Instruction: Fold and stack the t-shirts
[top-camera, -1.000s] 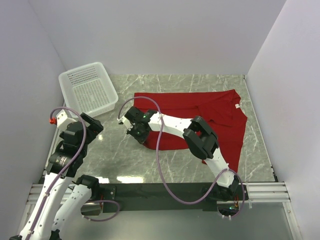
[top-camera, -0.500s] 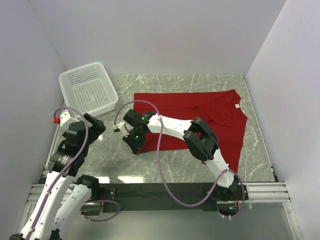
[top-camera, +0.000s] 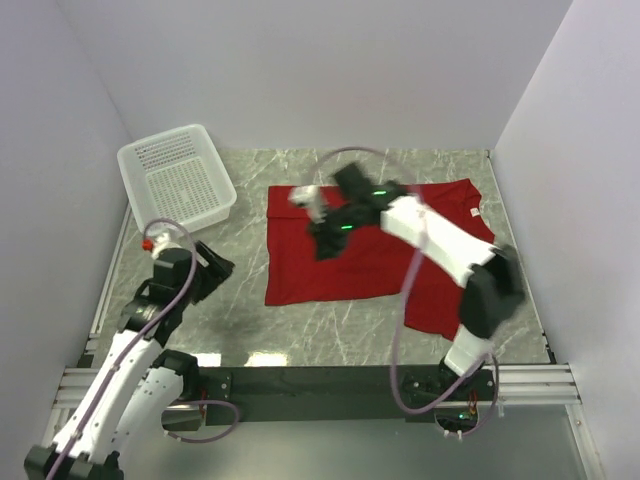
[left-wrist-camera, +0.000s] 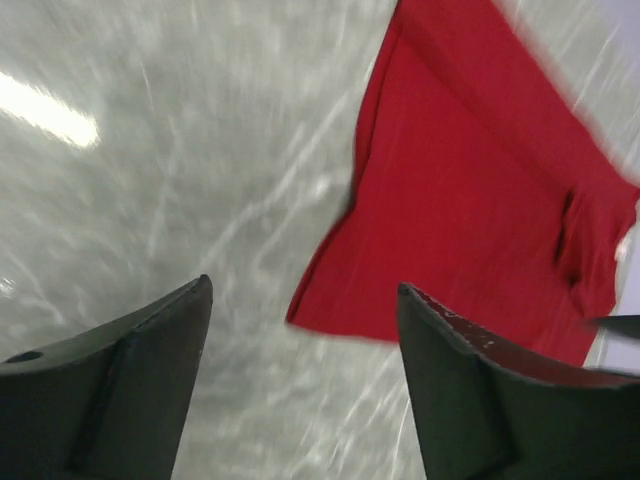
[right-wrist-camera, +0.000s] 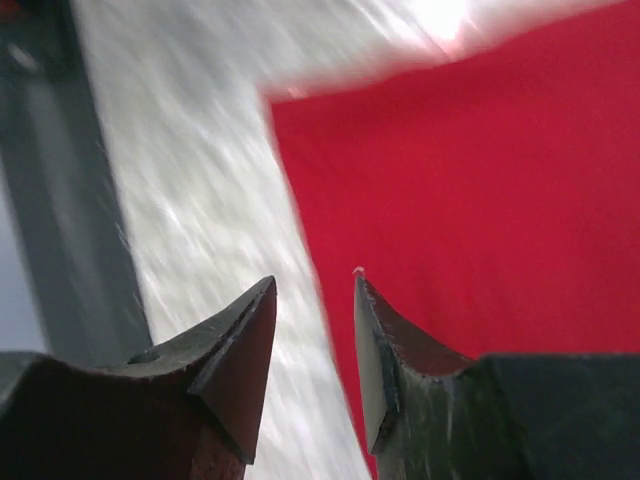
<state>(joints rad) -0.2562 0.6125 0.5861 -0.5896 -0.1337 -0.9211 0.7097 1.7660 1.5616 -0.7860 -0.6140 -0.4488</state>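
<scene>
One red t-shirt (top-camera: 300, 275) lies spread flat on the marble table, with its white neck label (top-camera: 474, 211) at the far right. My right gripper (top-camera: 325, 238) hovers above the shirt's left part, jaws a little apart and empty. In the right wrist view the gripper (right-wrist-camera: 314, 280) sits over the shirt's edge (right-wrist-camera: 480, 180). My left gripper (top-camera: 213, 272) is open and empty over bare table, left of the shirt. In the left wrist view the gripper (left-wrist-camera: 305, 288) faces the shirt's near-left corner (left-wrist-camera: 480, 200).
A white mesh basket (top-camera: 160, 138) stands empty at the back left corner. White walls close in the table on the left, back and right. The black rail runs along the near edge under the arm bases.
My right gripper has left the shirt's near-left edge and swung up and back over the shirt. The near-left part now lies flat. My left arm has shifted down and right.
</scene>
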